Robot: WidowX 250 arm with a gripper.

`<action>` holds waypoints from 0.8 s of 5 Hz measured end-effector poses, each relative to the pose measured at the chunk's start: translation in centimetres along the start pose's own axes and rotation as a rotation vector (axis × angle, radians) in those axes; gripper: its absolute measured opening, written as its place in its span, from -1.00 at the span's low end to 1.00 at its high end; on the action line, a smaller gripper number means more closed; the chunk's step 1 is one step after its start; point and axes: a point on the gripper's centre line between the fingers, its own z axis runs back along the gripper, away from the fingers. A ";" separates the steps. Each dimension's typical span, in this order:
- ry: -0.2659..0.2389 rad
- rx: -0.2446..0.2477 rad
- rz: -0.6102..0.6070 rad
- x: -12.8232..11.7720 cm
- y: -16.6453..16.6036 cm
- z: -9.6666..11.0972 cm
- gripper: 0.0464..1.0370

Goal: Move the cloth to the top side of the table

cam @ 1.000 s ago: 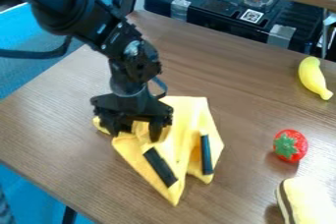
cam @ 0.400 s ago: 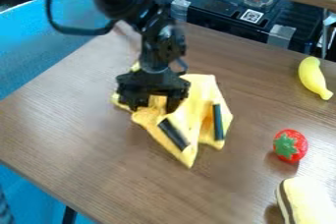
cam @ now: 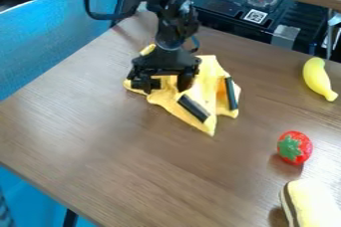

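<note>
One yellow fabric cloth [cam: 208, 70], spread and rumpled on the brown wood-grain table [cam: 140, 156], toward 11 o'clock in your view. Its lowest corner points to 5 o'clock. Your black two-finger gripper [cam: 166, 89] is over its left part, released: the fingers stand apart, with yellow fabric between and beneath them. Whether they press the fabric firmly, you cannot tell.

Handling, est.: light, limp, not fragile. Expect it to crease and trail rather than travel as one piece. Two dark narrow strips lie on it, the nearer one [cam: 193, 108] toward 4 to 5 o'clock from your gripper, the farther one [cam: 231, 93] toward 3. Both look stiffer than the fabric; whether they are fixed to it is unclear. Avoid gripping across either.

Hold, proposed: pinch a raised fold of bare fabric near the middle, upward of the nearer strip. A thick fold should resist slipping; a thin edge could slide free. Pressing and dragging might also work, though the 5 o'clock corner would lag. Judged step: bring the cloth on toward the table's 12 o'clock edge, low and slow. The red toy fruit with a green top [cam: 295, 147], toward 4 o'clock, is well apart from the cloth, so that route avoids it.
</note>
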 end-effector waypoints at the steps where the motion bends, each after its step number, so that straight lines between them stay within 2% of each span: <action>1: -0.011 -0.008 0.053 2.0 -0.2 0.3 0.92; 2: 0.028 0.013 0.054 1.0 1.2 0.0 0.93; 3: 0.029 -0.013 0.080 1.2 1.8 3.3 0.93; 4: 0.077 -0.060 0.107 1.8 2.4 6.6 0.93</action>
